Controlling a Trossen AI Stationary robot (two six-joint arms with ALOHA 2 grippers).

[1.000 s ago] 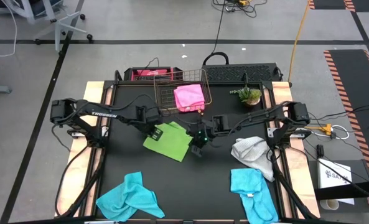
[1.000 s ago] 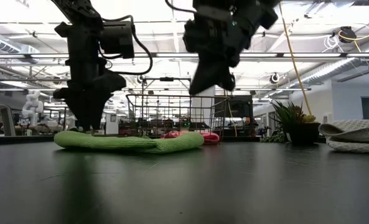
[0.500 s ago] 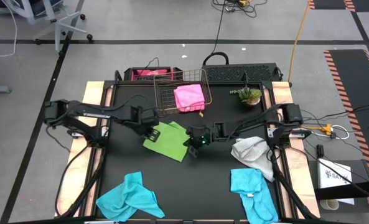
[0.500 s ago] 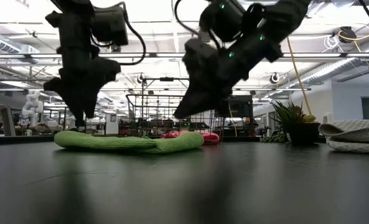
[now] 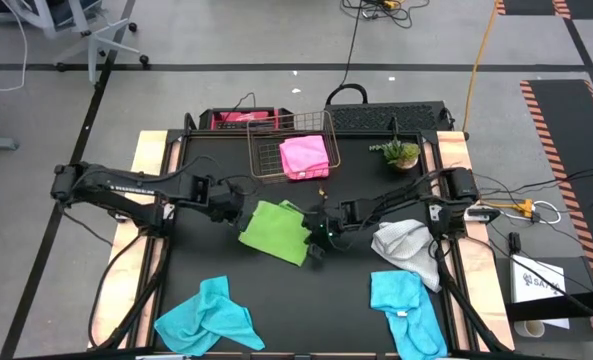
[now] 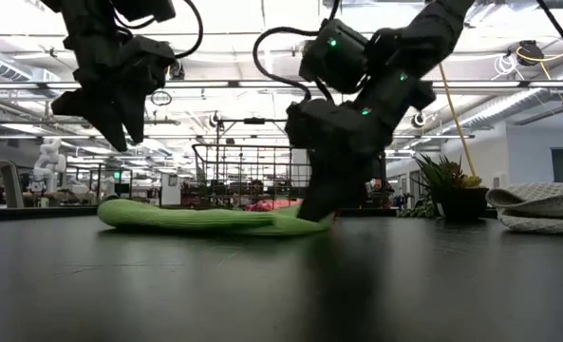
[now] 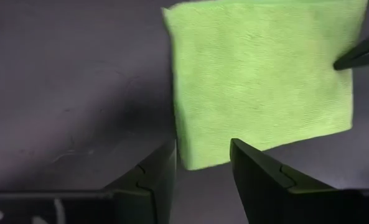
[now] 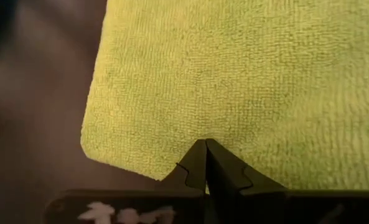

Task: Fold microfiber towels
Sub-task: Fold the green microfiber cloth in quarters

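Note:
A lime green towel (image 5: 274, 232) lies folded and flat on the black table (image 5: 276, 300). My right gripper (image 5: 316, 240) is shut, with its tip down on the towel's right part (image 6: 309, 217). My left gripper (image 5: 240, 211) hangs open above the towel's left edge (image 7: 178, 124), clear of it, as the low view shows (image 6: 105, 119). A pink towel (image 5: 304, 157) lies in the copper wire basket (image 5: 266, 150). A light grey towel (image 5: 406, 245) and two turquoise towels (image 5: 211, 315) (image 5: 401, 310) lie crumpled on the table. My right gripper presses its shut fingertips (image 8: 205, 155) down on the green towel's top face (image 8: 203, 124), a little in from one edge and near a rounded corner (image 8: 91, 146). The fingers slant down from the table's right side. The towel lies flat on the table under them.
A small potted plant (image 5: 401, 153) stands at the far right. A keyboard (image 5: 386, 118) and a red bag (image 5: 238, 118) lie beyond the table's far edge. Bare table shows between the turquoise towels at the near side.
My left gripper has risen off the green towel. My right gripper has come down from above onto the towel's right part. The towel has slid a little toward the right, still flat.

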